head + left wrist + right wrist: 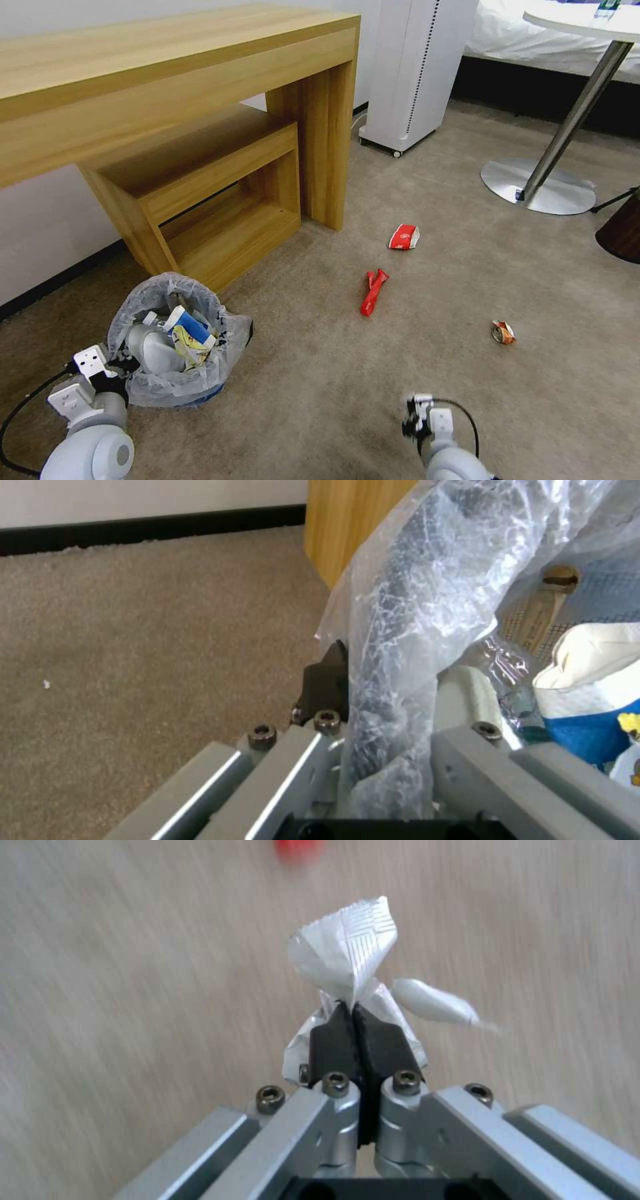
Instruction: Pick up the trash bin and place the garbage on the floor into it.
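Trash bin [175,347], lined with a crinkled whitish bag [427,605] and already holding paper and wrappers, is held up off the beige carpet [373,373] just beside the wooden desk's lower shelf [200,193], its bagged rim clamped by the left gripper [110,373]. Low on the robot's right, the right gripper [357,1012] pinches a crumpled white wrapper [347,952] between closed pads. Farther out lie a red wrapper [374,291], a red-white paper cup [404,237] and a crushed can [503,331].
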